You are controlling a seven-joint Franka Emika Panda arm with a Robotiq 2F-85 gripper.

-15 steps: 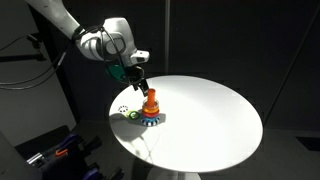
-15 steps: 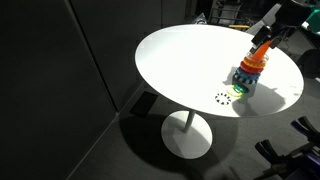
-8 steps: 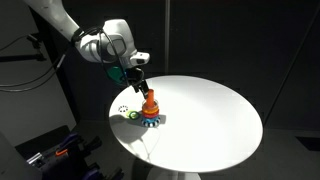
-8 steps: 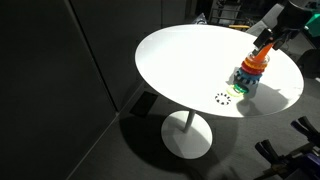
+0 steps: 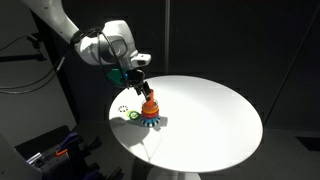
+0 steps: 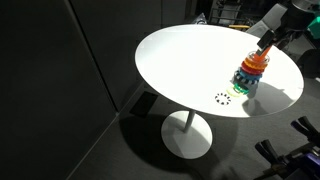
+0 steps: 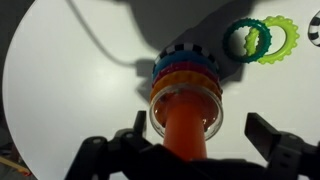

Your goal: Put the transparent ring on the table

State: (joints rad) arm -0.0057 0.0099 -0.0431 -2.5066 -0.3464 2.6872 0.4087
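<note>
Where the wrist view looks down: transparent ring [image 7: 158, 108] threaded on orange post [image 7: 185, 150], directly beneath gripper [image 7: 195, 135], hole facing it. Jaws spread, empty. Ring shows as a pale glassy rim.

Exterior views: gripper [image 5: 141, 75] just above ring stack [image 5: 149, 108]; ring faintly visible.

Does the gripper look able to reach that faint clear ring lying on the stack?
Probably yes. The transparent ring lies uncovered on the orange post; the open gripper, above the stacked cone, need only descend.
</note>
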